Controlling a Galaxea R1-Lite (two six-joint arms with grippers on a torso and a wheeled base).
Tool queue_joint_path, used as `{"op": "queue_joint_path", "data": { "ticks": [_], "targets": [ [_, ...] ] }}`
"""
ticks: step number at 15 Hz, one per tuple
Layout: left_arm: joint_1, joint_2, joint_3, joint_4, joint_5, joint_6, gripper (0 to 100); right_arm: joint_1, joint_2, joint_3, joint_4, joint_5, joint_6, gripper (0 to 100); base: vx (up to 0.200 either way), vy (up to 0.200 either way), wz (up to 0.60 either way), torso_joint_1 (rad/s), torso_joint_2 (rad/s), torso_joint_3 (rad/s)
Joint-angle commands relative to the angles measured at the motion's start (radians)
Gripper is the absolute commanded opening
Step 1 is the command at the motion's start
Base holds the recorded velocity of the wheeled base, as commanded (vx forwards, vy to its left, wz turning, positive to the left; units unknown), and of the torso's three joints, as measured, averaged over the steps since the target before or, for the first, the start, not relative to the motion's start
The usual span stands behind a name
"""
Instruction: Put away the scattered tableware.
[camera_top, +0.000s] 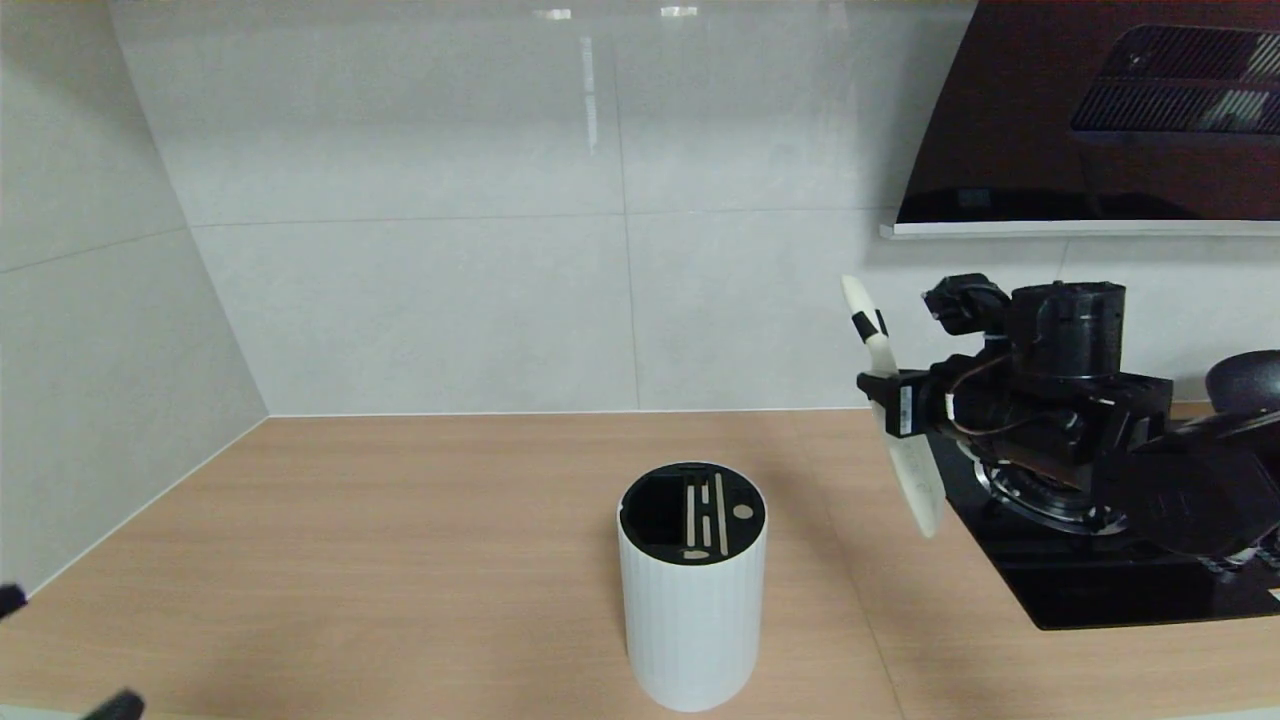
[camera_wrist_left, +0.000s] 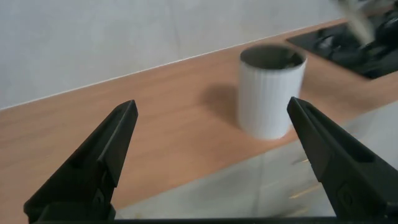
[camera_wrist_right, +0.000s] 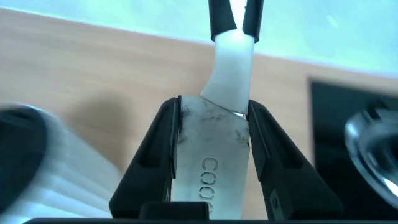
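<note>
While the jaws of the right gripper (camera_top: 886, 396) are closed narrowly on the flat of a white knife (camera_top: 912, 470), the knife stands nearly upright in the air, slightly tilted, with its black-banded handle up and its blade pointing down. From the right wrist view the two black jaws press against either side of the blade just below the handle (camera_wrist_right: 231, 56). The blade tip hangs above the near left edge of the black cooktop (camera_top: 1100, 590), where the cooktop meets the wooden desk (camera_top: 400, 560). To the left of the knife and lower, apart from it, a white ribbed holder (camera_top: 692, 600) stands upright on the desk near its front edge; its black top has one square opening and several narrow slots. The left gripper (camera_wrist_left: 211, 106) is off to the left of the holder, its jaws spread wide with nothing between them, and the holder (camera_wrist_left: 272, 93) shows beyond them.
</note>
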Motion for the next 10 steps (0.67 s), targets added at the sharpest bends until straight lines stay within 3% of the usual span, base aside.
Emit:
{"op": "queue_joint_path", "data": {
  "ticks": [1,3,5,7,8,10],
  "targets": [
    [-0.168,0.450,-0.242,-0.121,-0.037,-0.150,100,0.061,-0.025,-0.075,0.025,-0.003,0.001,0,0.000,0.000,0.00,0.000,0.00,0.000],
    [-0.291,0.609,-0.232,-0.326,-0.029,-0.274,100,0.109,-0.076,-0.040,0.025,-0.004,0.012,0,0.000,0.000,0.00,0.000,0.00,0.000],
    [-0.329,0.714,-0.196,-0.532,-0.029,-0.381,100,0.161,-0.123,-0.028,0.028,-0.008,0.012,0,0.000,0.000,0.00,0.000,0.00,0.000],
    [-0.381,0.795,-0.161,-0.715,-0.027,-0.532,100,0.234,-0.155,-0.031,0.088,-0.009,0.014,0,0.000,0.000,0.00,0.000,0.00,0.000],
    [-0.423,0.836,-0.141,-0.781,-0.027,-0.624,100,0.276,-0.180,-0.028,0.121,-0.009,0.014,0,0.000,0.000,0.00,0.000,0.00,0.000],
    [-0.472,0.887,-0.127,-0.860,-0.026,-0.734,100,0.343,-0.217,-0.017,0.160,-0.009,0.040,0,0.000,0.000,0.00,0.000,0.00,0.000]
  ]
}}
